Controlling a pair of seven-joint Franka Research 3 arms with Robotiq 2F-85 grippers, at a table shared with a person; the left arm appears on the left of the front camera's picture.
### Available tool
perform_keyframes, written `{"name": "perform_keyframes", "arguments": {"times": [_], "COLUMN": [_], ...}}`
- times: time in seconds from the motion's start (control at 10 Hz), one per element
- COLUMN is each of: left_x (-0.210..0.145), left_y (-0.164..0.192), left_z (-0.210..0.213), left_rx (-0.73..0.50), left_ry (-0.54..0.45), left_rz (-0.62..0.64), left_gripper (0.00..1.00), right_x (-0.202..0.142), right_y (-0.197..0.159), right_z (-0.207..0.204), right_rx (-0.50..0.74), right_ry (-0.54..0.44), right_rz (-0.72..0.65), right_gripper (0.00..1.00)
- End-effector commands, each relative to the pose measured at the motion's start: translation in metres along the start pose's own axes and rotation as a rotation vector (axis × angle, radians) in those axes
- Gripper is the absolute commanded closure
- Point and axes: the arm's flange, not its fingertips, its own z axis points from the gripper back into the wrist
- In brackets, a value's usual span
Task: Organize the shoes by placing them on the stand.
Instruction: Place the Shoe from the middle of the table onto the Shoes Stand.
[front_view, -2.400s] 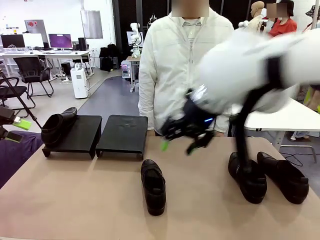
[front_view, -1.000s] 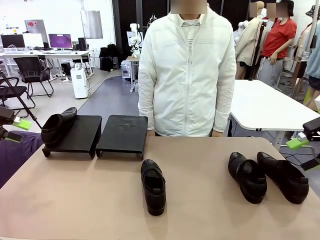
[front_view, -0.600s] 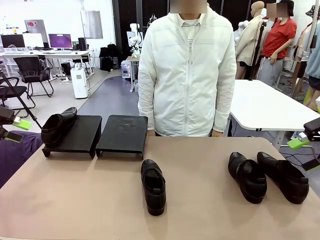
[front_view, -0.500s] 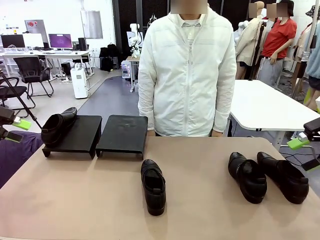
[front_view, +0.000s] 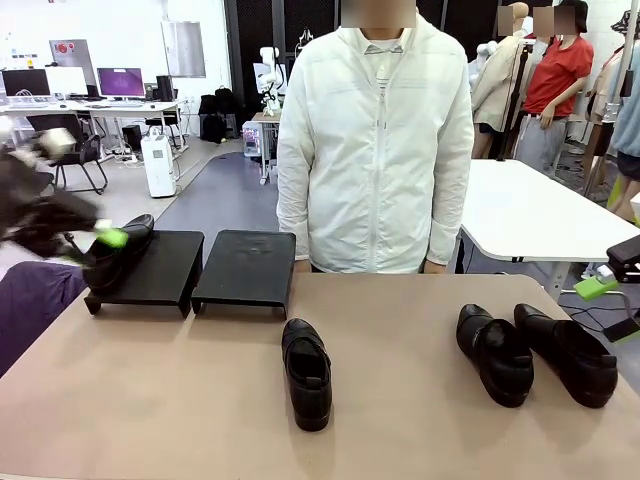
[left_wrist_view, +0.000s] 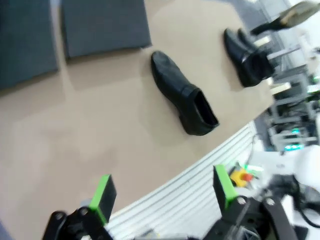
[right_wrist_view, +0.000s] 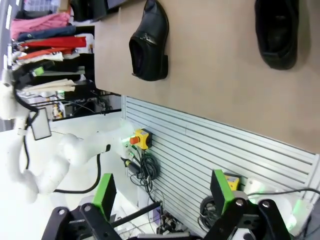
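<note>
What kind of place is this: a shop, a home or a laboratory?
Most likely a robotics laboratory in an open office: desks with lit computer monitors, black wheeled office chairs, and a yellow box with a red stop button on a grey slatted panel.

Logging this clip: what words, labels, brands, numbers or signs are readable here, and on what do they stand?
No text can be read in any view.
On the shoes and the stand: no print visible.
On the wall poster and the monitors far behind: too small and blurred to read.
</note>
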Motion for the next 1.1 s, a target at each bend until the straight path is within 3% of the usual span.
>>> {"name": "perform_keyframes", "arguments": {"times": [0.0, 0.2, 0.4, 0.5, 0.8, 1.0], "left_x": [0.066, 0.062, 0.039, 0.028, 0.028, 0.031], "left_y": [-0.079, -0.105, -0.138, -0.132, -0.132, -0.128], "left_z": [-0.106, -0.199, -0.265, -0.233, -0.233, -0.255], "left_rx": [0.17, 0.095, 0.143, 0.112, 0.112, 0.153], "left_ry": [0.267, 0.354, 0.276, 0.337, 0.337, 0.344], "left_rz": [0.081, 0.071, 0.111, 0.069, 0.069, 0.083], "left_gripper": [0.0, 0.0, 0.0, 0.0, 0.0, 0.0], "right_x": [0.0, 0.0, 0.0, 0.0, 0.0, 0.0], "right_y": [0.002, 0.002, 0.002, 0.002, 0.002, 0.002], "right_z": [0.002, 0.002, 0.002, 0.002, 0.002, 0.002], "right_rx": [0.022, 0.022, 0.022, 0.022, 0.022, 0.022], "right_ry": [-0.003, -0.003, -0.003, -0.003, -0.003, -0.003], "right_rz": [-0.006, -0.006, -0.006, -0.006, -0.006, -0.006], "right_gripper": [0.0, 0.0, 0.0, 0.0, 0.0, 0.0]}}
